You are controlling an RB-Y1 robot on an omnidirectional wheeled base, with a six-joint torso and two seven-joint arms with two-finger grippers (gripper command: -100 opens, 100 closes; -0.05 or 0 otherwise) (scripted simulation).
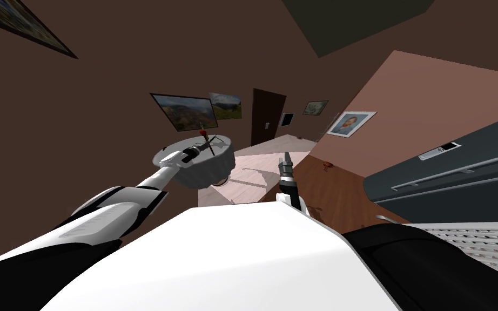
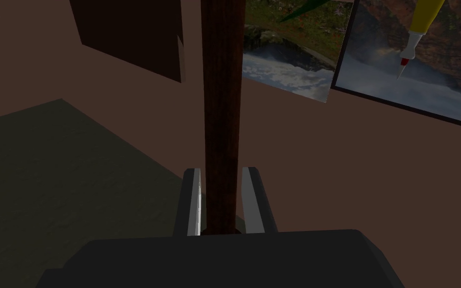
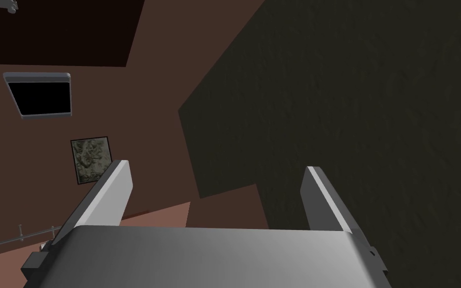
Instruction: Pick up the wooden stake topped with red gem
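Observation:
A dark wooden stake [image 2: 221,110] stands between the fingers of my left gripper [image 2: 220,202], which is shut on its shaft. In the head view my left gripper [image 1: 198,149] hovers over a round white table [image 1: 210,167], holding the thin stake [image 1: 207,141] tilted upward, its red gem [image 1: 203,132] at the raised end. My right gripper [image 3: 214,200] stands open with nothing between its fingers; in the head view it [image 1: 285,157] points up just ahead of my chest, to the right of the table.
A yellow-handled tool with a red and white tip [image 2: 414,35] shows beside the stake in the left wrist view. A pale stretch of floor lies ahead, a dark appliance [image 1: 448,173] at right, framed pictures [image 1: 186,110] and a dark door [image 1: 267,116] on the far wall.

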